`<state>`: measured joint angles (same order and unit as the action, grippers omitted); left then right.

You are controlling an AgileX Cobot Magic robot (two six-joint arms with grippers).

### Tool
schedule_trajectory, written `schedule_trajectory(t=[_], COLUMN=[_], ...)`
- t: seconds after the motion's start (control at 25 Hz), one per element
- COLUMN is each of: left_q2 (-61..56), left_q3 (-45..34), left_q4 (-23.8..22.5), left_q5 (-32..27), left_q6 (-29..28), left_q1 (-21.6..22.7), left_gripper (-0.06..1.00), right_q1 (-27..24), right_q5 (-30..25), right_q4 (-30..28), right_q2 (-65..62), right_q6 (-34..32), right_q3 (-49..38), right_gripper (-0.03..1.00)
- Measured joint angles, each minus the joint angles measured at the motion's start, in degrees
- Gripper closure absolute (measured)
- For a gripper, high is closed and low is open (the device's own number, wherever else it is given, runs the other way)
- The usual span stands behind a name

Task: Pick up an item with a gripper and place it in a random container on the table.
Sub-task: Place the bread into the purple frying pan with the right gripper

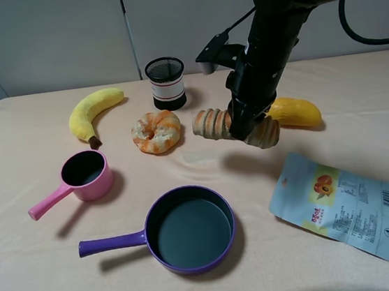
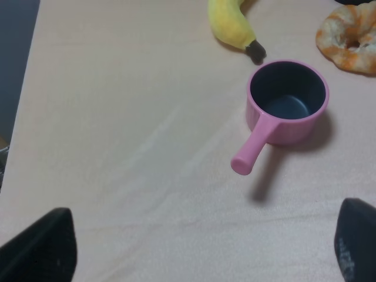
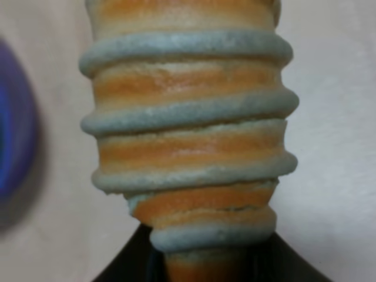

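Just right of the centre of the wide beige cloth-like worktop (image 1: 42, 289): a long tan bread roll with brown ridged segments (image 1: 211, 122), clamped crosswise about its middle in the black right gripper (image 1: 242, 127). Held slightly clear of the cloth (a soft shadow lying apart beneath it), with both ends of the roll sticking out either side of the closed gripper. In the right wrist view, little besides the ribbed roll, emerging from the dark gripper body, plus a blurred purple shape at one edge.

Nearer the front and well apart from the roll: a large purple frying pan (image 1: 194, 233) with a dark inside, its long handle pointing left. Beyond that handle, a small pink saucepan (image 1: 100, 189). Farther back:
- a yellow banana (image 1: 95, 107)
- a round orange-and-white donut (image 1: 165, 138) just beside the roll's left end
- a black mesh cup (image 1: 166, 85) with a white band
- a smooth yellow-orange mango (image 1: 299, 111) just behind the roll's right end

At the front right, a flat pale-blue snack pouch (image 1: 339, 208).

No sight of the left gripper (image 2: 200, 247) from the high camera. From its own wrist camera, two dark fingertips (image 2: 41, 249) spread wide apart, holding nothing, above bare worktop near the saucepan, the banana tip and the donut's edge.
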<state>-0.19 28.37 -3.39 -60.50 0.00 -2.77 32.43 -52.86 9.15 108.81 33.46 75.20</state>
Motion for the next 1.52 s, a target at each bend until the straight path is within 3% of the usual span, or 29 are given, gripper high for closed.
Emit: schedule_trajectory(t=[0.76, 1.16, 1.52], left_q2=[0.0, 0.0, 0.0], left_q3=[0.0, 0.0, 0.0], left_q4=[0.0, 0.0, 0.0], left_q5=[0.0, 0.0, 0.0], left_q6=[0.0, 0.0, 0.0], left_q1=[0.0, 0.0, 0.0], left_gripper=[0.06, 0.06, 0.06], right_q1=[15.6, 22.9, 24.3], right_q5=[-4.0, 2.4, 11.0], right_q4=[-1.0, -0.8, 1.1], right_q2=[-0.1, -0.1, -0.1], right_q6=[-18.4, -22.8, -24.2], right_q3=[-0.3, -0.9, -9.8], right_gripper=[0.80, 0.80, 0.81])
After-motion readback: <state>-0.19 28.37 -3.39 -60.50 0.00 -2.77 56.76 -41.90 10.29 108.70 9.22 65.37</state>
